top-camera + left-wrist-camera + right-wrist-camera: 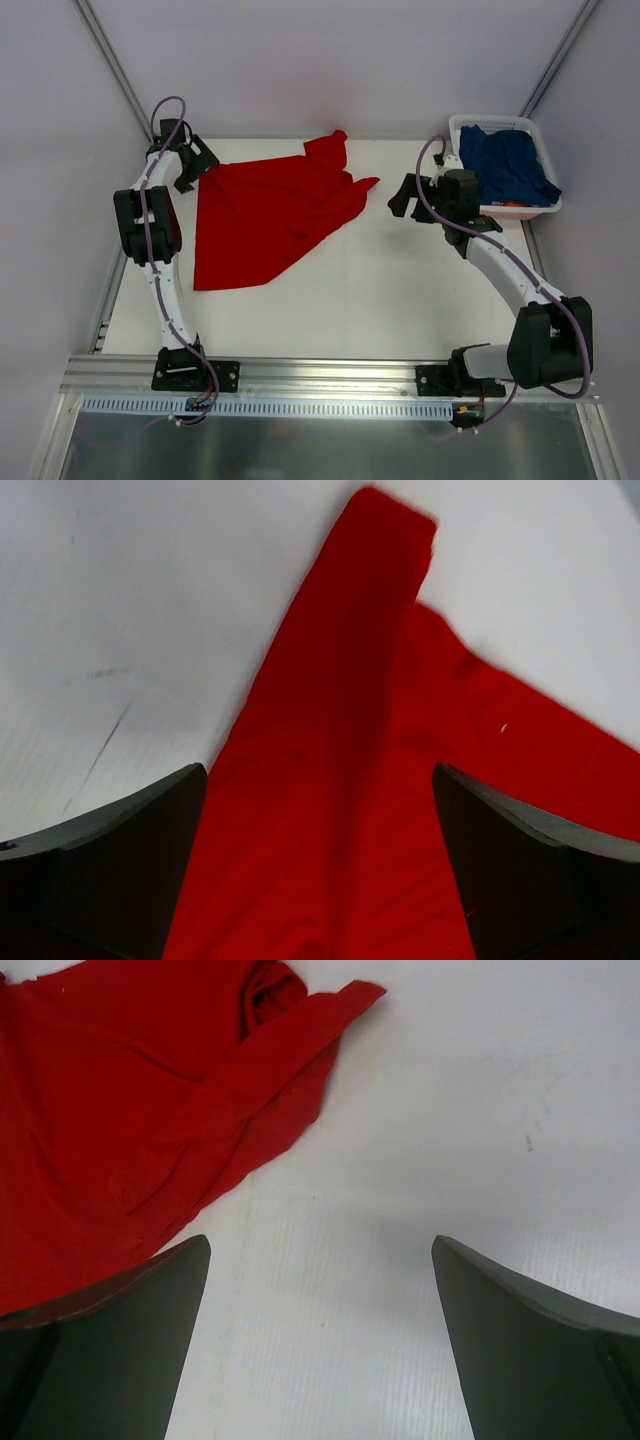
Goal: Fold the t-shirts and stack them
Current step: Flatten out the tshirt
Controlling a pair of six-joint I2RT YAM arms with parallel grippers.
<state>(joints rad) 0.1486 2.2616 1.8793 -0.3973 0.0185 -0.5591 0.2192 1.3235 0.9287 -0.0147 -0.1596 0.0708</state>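
- Top external view, nearest first: my two arms are bolted at the near edge, and between them the white counter point(400, 290) is bare up to the cloth.
- Next out, the bright red soft cloth t-shirt point(265, 215) lies spread but unfolded on the left-centre of the counter. It makes a rough triangle. One straight edge runs near to far beside my left arm, and the long axis slants from the near-left corner to the far right, where a sleeve and a rumpled point stick out.
- My left hand point(192, 165) hangs over the shirt's far-left corner, so it is the nearer one. In the left wrist view the left hand point(318, 780) is spread wide and grasps nothing, with the red cloth point(350, 810) running away beneath the gap.
- My right hand point(405, 195) sits just off the shirt's right tip, apart from it. The right wrist view shows the right hand point(320, 1250) released too, over bare counter, with the shirt point(120, 1140) ahead and off to one side.
- Farthest, at the far right, the dark navy blue cloth t-shirt point(510, 165) lies bunched in the white plastic lattice basket point(490, 120), not yet folded.
- I judge the coming fold turns on that slant: my left hand takes the far-left corner, and my right hand must reach across to the tip.
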